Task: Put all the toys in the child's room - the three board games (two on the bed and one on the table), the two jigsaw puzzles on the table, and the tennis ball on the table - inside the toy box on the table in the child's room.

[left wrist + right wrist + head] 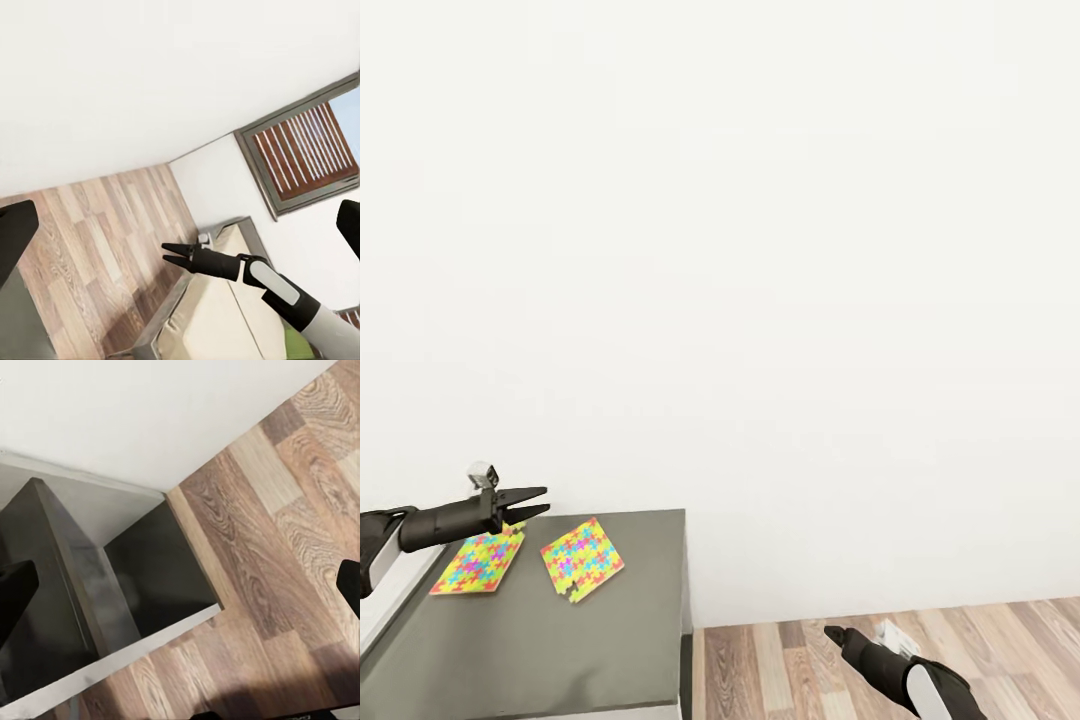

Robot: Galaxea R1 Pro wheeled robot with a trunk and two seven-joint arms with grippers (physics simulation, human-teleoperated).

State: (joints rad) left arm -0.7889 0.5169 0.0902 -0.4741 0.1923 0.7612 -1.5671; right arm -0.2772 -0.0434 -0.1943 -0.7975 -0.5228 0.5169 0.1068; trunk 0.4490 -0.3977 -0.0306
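white wall, dark-grey table [560,650] with two jigsaw puzzles [582,558], left end effector [530,503] parted

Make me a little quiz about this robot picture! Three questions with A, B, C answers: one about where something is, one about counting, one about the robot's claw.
1. Where do the jigsaw puzzles lie?
A. on the dark-grey table wing
B. on the floor
C. on a bed

2. How many jigsaw puzzles lie there?
A. one
B. two
C. four

3. How is the left gripper?
A. shut on a ball
B. holding a puzzle
C. open, holding nothing

Answers:
1. A: both jigsaw puzzles rest flat on the dark-grey table wing.
2. B: two patterned squares lie side by side.
3. C: the left gripper hangs above one puzzle, fingers apart.
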